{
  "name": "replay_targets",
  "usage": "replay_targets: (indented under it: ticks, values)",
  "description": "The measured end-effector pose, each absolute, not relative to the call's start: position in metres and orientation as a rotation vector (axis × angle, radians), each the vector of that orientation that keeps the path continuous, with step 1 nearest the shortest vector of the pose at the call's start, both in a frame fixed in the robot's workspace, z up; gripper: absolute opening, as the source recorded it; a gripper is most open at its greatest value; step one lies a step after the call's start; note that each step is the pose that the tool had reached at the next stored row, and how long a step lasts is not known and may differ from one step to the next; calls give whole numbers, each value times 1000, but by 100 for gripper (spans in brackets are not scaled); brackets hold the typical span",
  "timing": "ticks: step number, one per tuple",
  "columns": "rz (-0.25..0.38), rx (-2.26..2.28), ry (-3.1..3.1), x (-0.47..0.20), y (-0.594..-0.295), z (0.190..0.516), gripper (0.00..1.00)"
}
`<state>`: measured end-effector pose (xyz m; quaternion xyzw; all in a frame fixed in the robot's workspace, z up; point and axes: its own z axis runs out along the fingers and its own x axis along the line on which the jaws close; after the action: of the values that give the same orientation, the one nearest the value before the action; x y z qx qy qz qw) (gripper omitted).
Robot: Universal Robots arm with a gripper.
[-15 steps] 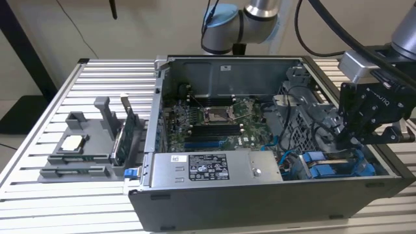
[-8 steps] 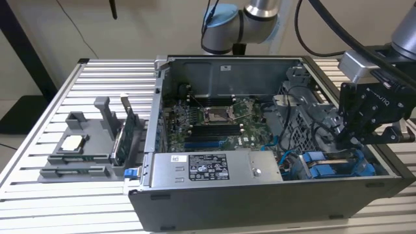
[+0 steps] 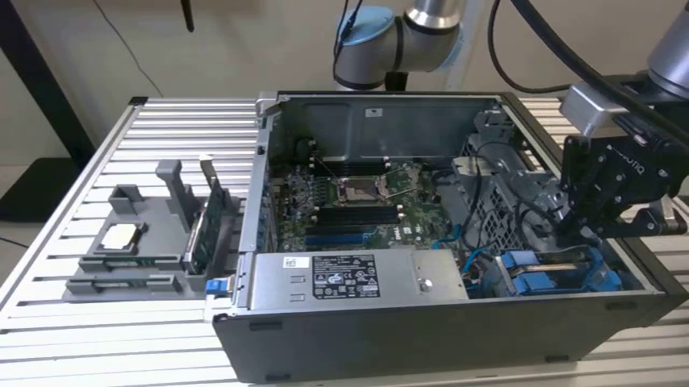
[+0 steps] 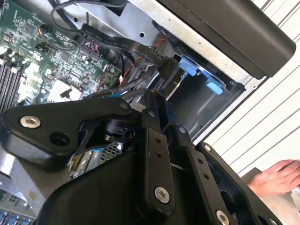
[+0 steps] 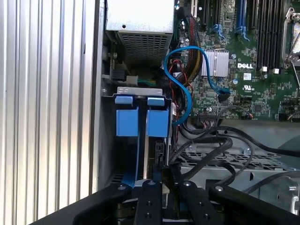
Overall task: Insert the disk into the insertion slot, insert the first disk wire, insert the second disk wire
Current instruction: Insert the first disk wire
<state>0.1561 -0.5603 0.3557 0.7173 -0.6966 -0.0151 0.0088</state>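
The insertion slot (image 3: 506, 282) is the grey bay at the case's front corner, on the exterior view's right. The disk's blue carrier (image 3: 538, 278) sits inside it, its two blue tabs (image 5: 140, 122) facing out of the bay; the disk's metal body is mostly hidden. My black gripper (image 3: 582, 234) hangs just above the bay, in line with the carrier in the first wrist view (image 5: 161, 180). A black flat wire ends in a connector (image 4: 165, 70) close to the blue tabs (image 4: 201, 75), just beyond the gripper (image 4: 157, 101). More black wires (image 5: 211, 140) loop beside the bay.
The open computer case (image 3: 431, 339) lies on a slatted metal table (image 3: 183, 129). A grey labelled power-supply box (image 3: 356, 278) and the motherboard (image 3: 356, 201) fill its middle. A blue cable (image 5: 185, 89) arcs near the bay. A grey parts fixture (image 3: 140, 242) stands on the exterior view's left. A hand (image 4: 276, 178) rests outside the case.
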Motion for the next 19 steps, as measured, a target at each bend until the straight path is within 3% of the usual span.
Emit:
replay_targets:
  ticks: [19]
  values:
    - [-48, 2233, -2184, 166, -562, 343, 19]
